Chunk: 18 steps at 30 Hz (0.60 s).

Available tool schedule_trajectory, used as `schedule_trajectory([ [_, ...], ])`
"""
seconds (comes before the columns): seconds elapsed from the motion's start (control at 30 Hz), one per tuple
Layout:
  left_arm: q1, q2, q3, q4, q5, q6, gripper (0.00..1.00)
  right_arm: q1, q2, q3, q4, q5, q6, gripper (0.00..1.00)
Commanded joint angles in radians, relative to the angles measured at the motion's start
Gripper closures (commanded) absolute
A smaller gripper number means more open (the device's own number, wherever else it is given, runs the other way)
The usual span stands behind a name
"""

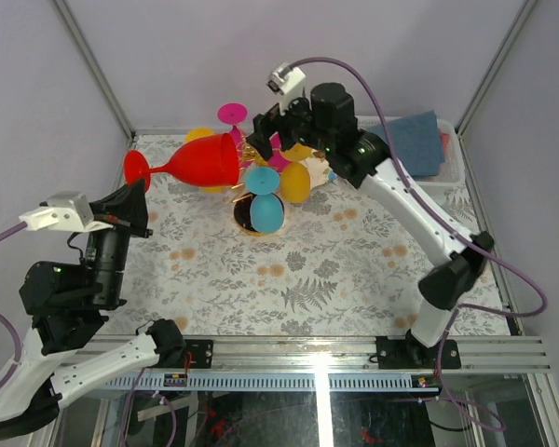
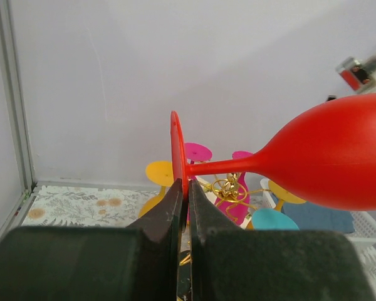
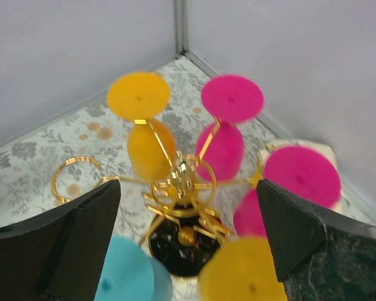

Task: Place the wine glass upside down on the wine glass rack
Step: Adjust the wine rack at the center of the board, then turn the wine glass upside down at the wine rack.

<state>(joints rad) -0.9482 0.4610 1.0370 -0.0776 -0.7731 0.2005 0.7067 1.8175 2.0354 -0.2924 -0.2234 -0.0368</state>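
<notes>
Below, fern-print tablecloth [image 1: 354, 270], gold rack [image 3: 180, 179], lilac walls [image 1: 186, 56], metal posts [image 1: 94, 65]

pale walls, a flowered tabletop, soft even light

i am boxed in by plain lilac-grey walls [image 1: 186, 56] at the back and on both sides, joined at the back corners by slim grey metal posts [image 1: 95, 65]. below me is a table under a cream cloth [image 1: 354, 270] printed with grey ferns and rusty orange blossoms. a ribbed aluminium rail [image 1: 484, 358] runs along the near edge and carries a hard white streak of glare [image 1: 321, 372]. in the far right corner sits a white slotted basket [image 1: 456, 160] with a folded blue cloth [image 1: 415, 140] in it. shadows on the cloth are faint.
</notes>
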Motion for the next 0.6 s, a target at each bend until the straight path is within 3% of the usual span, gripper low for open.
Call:
schedule_trajectory([
  [0.0,0.003,0.049,0.032,-0.042,0.087,0.034,1.0,0.0,-0.231,-0.256,0.191,0.178,0.013,0.03],
  [0.27,0.003,0.13,0.057,-0.114,0.308,0.076,1.0,0.0,-0.621,-0.716,0.354,0.432,-0.027,0.04],
  [0.43,0.003,0.217,0.092,-0.186,0.49,0.109,1.0,0.0,-0.873,-0.958,0.458,0.385,-0.133,0.13],
  [0.57,0.003,0.297,0.144,-0.277,0.607,0.139,1.0,0.0,-0.97,-0.972,0.314,0.247,-0.18,0.12],
])
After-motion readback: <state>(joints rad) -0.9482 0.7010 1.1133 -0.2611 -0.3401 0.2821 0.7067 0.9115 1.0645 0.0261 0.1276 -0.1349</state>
